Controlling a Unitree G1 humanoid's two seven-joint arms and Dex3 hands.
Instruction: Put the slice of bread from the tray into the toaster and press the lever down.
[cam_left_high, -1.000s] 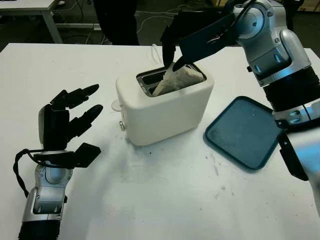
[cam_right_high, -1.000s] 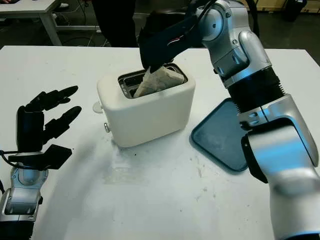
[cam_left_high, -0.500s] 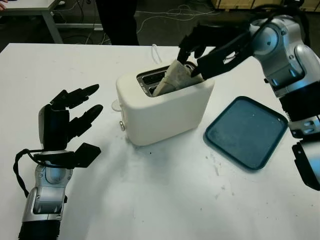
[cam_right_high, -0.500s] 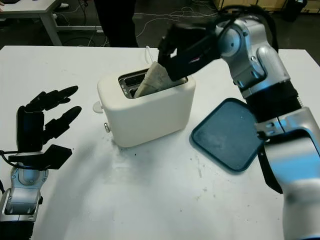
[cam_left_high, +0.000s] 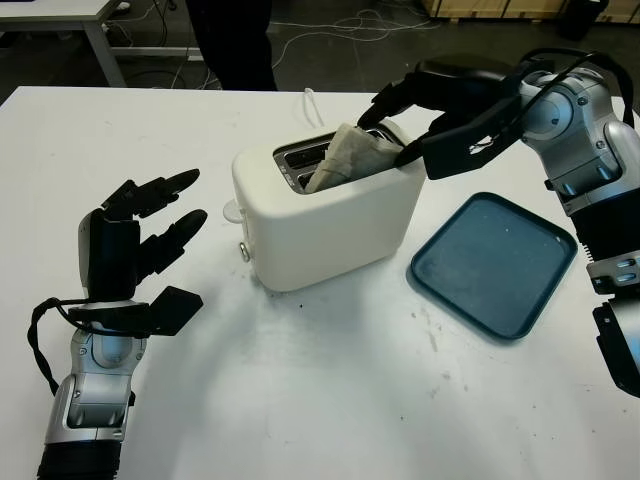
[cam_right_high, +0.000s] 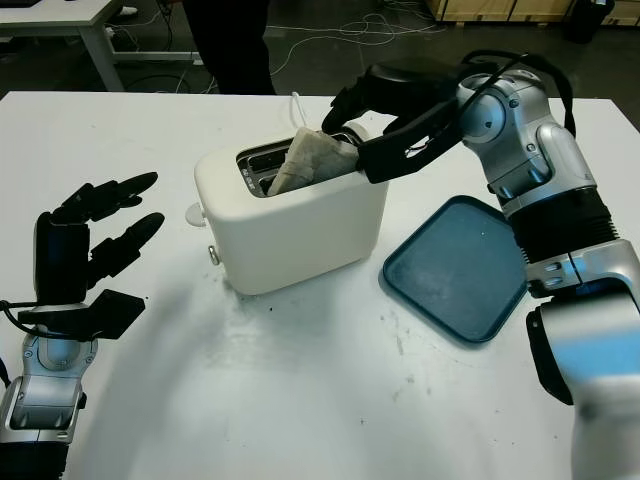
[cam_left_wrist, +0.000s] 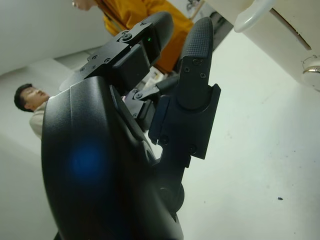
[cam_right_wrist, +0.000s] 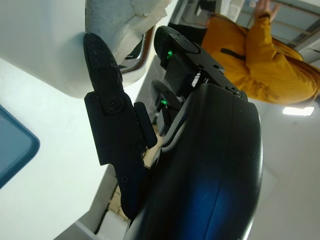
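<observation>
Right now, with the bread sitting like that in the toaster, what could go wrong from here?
The slice of bread leans crooked, most of it above the slot of the toaster, so it may jam or tip out rather than drop in. The right hand is at the bread's far end; pulling away could drag the slice with it. The lever is not yet pressed, and the open left hand is off to the side above the table.

White table (cam_left_high: 330, 400) carries grey scuffs and dark specks across its lower middle. Beyond its far edge, dark floor with loose cables (cam_left_high: 330, 25) at top centre. A person (cam_left_high: 232, 40) in dark clothing stands top centre-left. Second white table with leg (cam_left_high: 95, 40) in the upper left corner.
</observation>
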